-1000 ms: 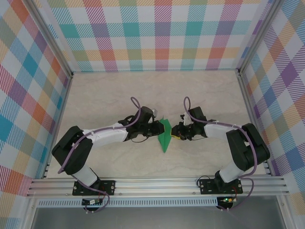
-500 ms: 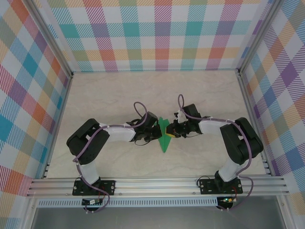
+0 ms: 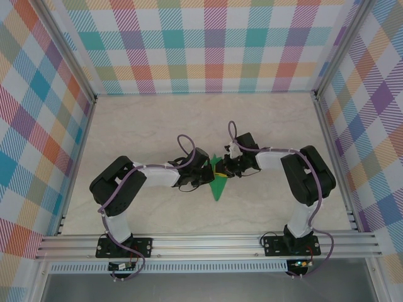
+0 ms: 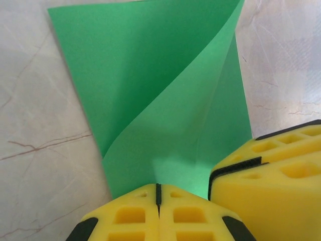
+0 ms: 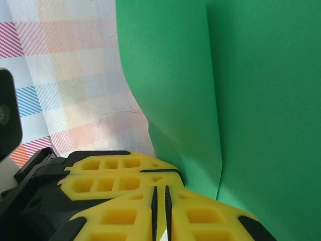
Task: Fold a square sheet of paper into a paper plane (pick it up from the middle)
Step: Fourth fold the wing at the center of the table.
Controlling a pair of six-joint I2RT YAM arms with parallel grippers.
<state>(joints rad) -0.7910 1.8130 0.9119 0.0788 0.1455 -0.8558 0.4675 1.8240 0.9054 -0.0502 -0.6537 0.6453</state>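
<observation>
The left pincer (image 4: pixel 158 193) had just shut on the paper (image 4: pixel 150 90), and the right pincer (image 5: pixel 161 193), nearly closed with its hold unclear, had come in beside it, probably for the next fold.

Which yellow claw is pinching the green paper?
The left gripper: the square sheet of paper curls up from between its closed fingertips. The right gripper, also closed, sits beside the paper's edge.

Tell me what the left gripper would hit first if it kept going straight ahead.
The green paper, right at its closed fingertips; the left gripper seems to be pinching its edge.
</observation>
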